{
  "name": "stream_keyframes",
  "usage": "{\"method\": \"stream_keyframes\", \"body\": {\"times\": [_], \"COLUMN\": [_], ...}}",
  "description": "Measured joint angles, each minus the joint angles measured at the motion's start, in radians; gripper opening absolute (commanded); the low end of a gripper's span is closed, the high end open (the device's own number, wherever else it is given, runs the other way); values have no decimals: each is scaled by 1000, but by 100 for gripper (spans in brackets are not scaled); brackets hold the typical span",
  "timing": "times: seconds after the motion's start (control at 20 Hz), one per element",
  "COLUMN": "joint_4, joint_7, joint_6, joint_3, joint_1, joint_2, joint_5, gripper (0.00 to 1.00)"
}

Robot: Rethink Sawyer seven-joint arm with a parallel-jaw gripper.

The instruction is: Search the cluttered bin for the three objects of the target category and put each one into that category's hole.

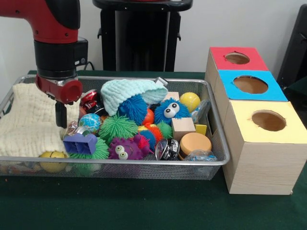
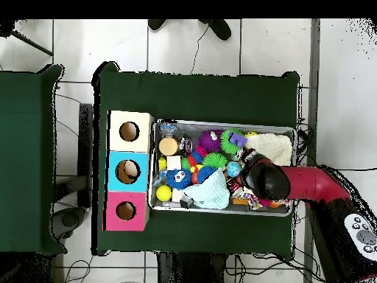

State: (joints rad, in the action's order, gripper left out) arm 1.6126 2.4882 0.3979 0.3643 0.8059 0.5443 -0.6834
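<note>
Gripper (image 1: 61,115) low at frame left over bin (image 1: 144,80), can't tell if clamped; toy pile (image 1: 144,127) lies to its right, holes (image 1: 250,85) further right

A wire bin (image 2: 224,125) sits on a green table (image 2: 199,92), packed with toys. Just beside its left end stand three boxes in a column, each with a round hole on top: yellow box (image 2: 129,131), blue box (image 2: 126,171), red box (image 2: 125,211). The red arm (image 2: 309,184) reaches in from the right, its black end over the bin's right half, hiding whatever lies below it. A cream cloth (image 2: 276,149) fills the upper right corner. A pale teal cloth (image 2: 210,193) lies along the lower side. A yellow ball (image 2: 163,193) rests near the red box, a blue furry toy (image 2: 177,179) just beside it. Green spiky balls (image 2: 216,159) sit mid-bin, and a purple block (image 2: 238,138) near the top wall.
</note>
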Motion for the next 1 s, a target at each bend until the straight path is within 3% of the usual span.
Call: {"method": "stream_keyframes", "body": {"times": [0.7,0.75,1.0], "joint_4": [-13,-13,-13], "joint_7": [0,0,0], "joint_6": [4,10,24], "joint_3": [2,4,8], "joint_1": [10,22,35], "joint_2": [-22,-22,-23], "joint_5": [4,5,8], "gripper": [0,100,100]}}
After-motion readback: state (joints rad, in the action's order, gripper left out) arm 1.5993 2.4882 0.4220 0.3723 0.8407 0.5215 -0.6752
